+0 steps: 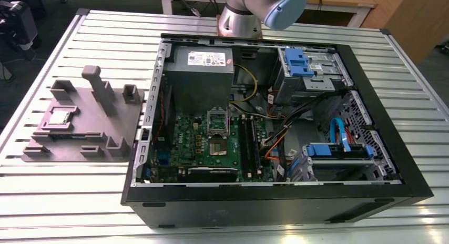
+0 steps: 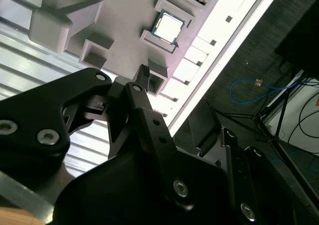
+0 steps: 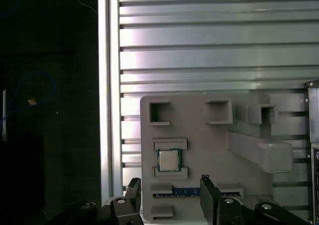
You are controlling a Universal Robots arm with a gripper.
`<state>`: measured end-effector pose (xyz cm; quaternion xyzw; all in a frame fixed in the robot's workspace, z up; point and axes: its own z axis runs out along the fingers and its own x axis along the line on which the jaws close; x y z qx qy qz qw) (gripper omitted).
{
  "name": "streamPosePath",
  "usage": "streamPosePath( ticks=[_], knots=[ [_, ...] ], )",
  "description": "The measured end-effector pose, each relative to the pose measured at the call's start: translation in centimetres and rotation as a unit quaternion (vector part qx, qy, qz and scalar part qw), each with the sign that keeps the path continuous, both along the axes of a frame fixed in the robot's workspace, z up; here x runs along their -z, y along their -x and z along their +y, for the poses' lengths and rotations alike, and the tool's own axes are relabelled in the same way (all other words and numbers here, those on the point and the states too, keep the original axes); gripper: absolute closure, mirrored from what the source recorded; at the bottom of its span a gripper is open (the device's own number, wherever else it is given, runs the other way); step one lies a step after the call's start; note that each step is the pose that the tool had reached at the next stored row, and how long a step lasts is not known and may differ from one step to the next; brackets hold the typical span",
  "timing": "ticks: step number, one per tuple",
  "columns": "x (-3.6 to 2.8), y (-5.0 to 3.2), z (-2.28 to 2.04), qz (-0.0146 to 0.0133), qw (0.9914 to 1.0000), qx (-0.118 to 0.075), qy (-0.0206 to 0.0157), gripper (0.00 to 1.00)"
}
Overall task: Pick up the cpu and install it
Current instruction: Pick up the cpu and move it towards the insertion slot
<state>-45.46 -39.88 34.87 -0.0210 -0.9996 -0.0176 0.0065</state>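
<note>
While our fingers (image 3: 207, 187) hang open and empty, we should centre squarely over the cpu (image 1: 59, 117), nine o'clock from the computer case (image 1: 281, 196).

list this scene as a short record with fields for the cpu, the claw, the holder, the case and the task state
cpu: lies flat in a recess of the grey holder block, metal top up
claw: open, empty, pointed toward the holder block, not touching the cpu
holder block: on the slatted table, at the exterior view's left of the case
case: side open, green motherboard exposed
task state: cpu not yet picked up
</note>
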Motion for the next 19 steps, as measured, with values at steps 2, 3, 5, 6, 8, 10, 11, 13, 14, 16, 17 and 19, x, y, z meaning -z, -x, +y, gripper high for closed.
streamPosePath(
  ticks=[2, 3, 5, 6, 8, 10, 11, 13, 14, 16, 17, 19],
  knots=[
    [0.04, 0.0, 0.0, 0.0, 1.0, 0.0, 0.0, 0.41],
    [0.07, 0.0, 0.0, 0.0, 1.0, 0.0, 0.0, 0.41],
    [0.12, 0.0, 0.0, -0.0001, 1.0, 0.0, 0.0, 0.41],
    [0.16, 0.0, 0.0, -0.0001, 1.0, 0.0, 0.0, 0.41],
    [0.22, 0.0, 0.0, -0.0001, 1.0, 0.0, 0.0, 0.41],
    [0.26, 0.0, 0.0, 0.0, 1.0, 0.0, 0.0, 0.41],
    [0.29, 0.0, 0.0, 0.0, 1.0, 0.0, 0.0, 0.41],
    [0.33, 0.0, 0.0, 0.0, 1.0, 0.0, 0.0, 0.41],
    [0.35, 0.0, 0.0, 0.0, 1.0, 0.0, 0.0, 0.41],
    [0.38, 0.0, 0.0, 0.0, 1.0, 0.0, 0.0, 0.41],
    [0.39, 0.0, 0.0, 0.0, 1.0, 0.0, 0.0, 0.41],
    [0.43, 0.0, 0.0, -0.0001, 1.0, 0.0, 0.0, 0.41]
  ],
)
